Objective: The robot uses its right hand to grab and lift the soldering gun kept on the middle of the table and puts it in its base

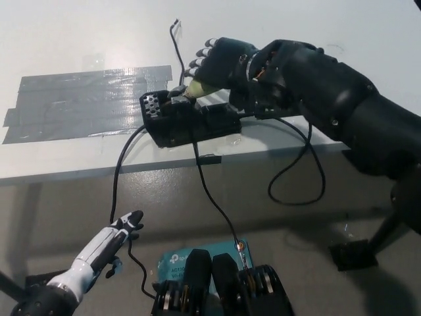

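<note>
One head view: black right hand (220,62) is hovering with fingers spread, holding nothing, just above the yellow-green soldering gun (199,86). Soldering gun is sitting in the black base (191,120) at the white table's (79,33) near edge. White left hand (108,242) is resting low at near left, fingers extended.

On the worktop (79,39), the base (191,120) sits near the front edge, right of the tape patch (79,102), with the soldering gun (197,87) resting in it.
</note>
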